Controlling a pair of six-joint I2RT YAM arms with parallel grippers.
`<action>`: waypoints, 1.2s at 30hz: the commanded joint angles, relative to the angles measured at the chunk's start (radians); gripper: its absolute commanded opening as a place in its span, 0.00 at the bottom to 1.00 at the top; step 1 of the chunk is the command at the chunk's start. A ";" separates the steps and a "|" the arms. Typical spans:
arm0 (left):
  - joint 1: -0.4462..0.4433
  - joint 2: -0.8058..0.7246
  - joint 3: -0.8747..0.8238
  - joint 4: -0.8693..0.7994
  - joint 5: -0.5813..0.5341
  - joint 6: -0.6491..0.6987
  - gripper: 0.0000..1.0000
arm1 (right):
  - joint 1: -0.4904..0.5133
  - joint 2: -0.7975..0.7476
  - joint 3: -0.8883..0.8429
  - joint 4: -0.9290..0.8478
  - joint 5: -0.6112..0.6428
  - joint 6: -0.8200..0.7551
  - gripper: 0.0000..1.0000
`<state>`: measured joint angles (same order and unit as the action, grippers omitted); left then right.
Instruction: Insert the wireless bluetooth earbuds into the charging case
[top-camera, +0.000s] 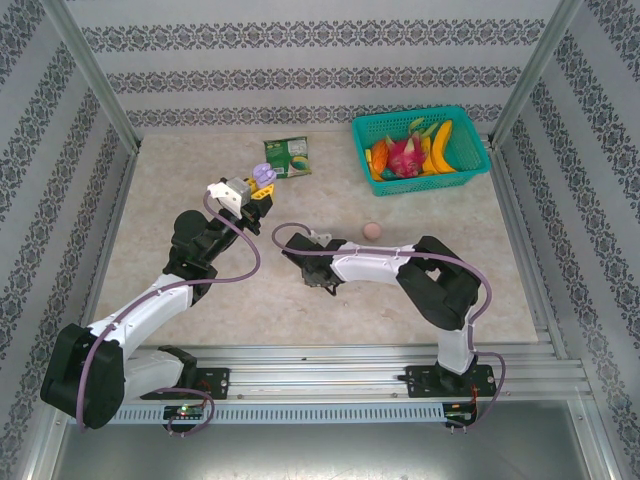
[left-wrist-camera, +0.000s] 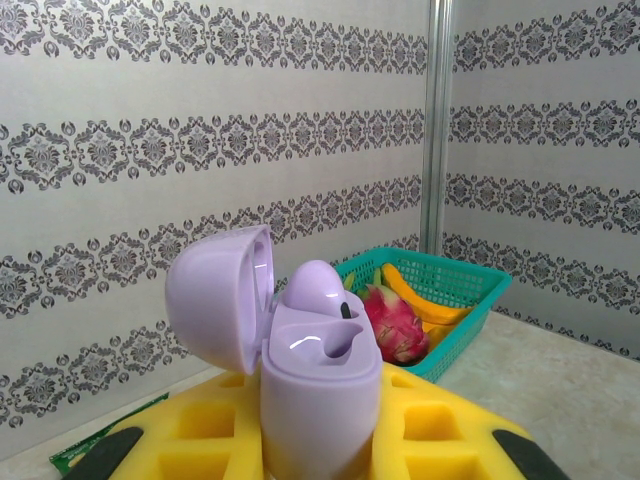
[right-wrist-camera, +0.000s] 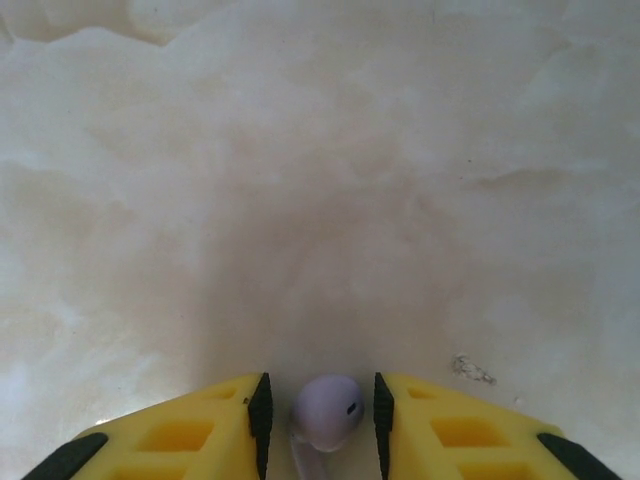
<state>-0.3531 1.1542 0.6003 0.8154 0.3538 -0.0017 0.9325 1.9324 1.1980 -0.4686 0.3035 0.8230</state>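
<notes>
The lavender earbud (right-wrist-camera: 328, 410) sits on the table (right-wrist-camera: 300, 150), closely flanked by the fingers of the right gripper (right-wrist-camera: 320, 400). They do not pinch it yet. With a shallow hold, we judge it could twist or drop on lifting. Our left wrist view adds detail: the left gripper (left-wrist-camera: 320, 450) is clamped on the open charging case (left-wrist-camera: 318, 385), a second earbud (left-wrist-camera: 312, 285) seated inside.

no lettering readable

the green packet (top-camera: 287, 157) by the back wall is showing printed marks on its face, but they are coming through too small and blurred to be read as words.
</notes>
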 joint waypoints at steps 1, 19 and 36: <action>0.012 -0.016 0.001 0.052 -0.008 -0.012 0.00 | 0.020 0.053 0.009 -0.054 0.014 0.031 0.35; 0.012 -0.023 0.003 0.040 -0.006 -0.014 0.00 | 0.002 -0.030 -0.077 0.036 -0.013 0.059 0.21; 0.011 -0.022 0.010 0.027 -0.006 -0.011 0.00 | -0.108 -0.336 -0.256 0.121 0.017 0.045 0.20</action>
<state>-0.3531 1.1507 0.6003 0.8154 0.3538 -0.0017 0.8433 1.6543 0.9745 -0.3588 0.2993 0.8658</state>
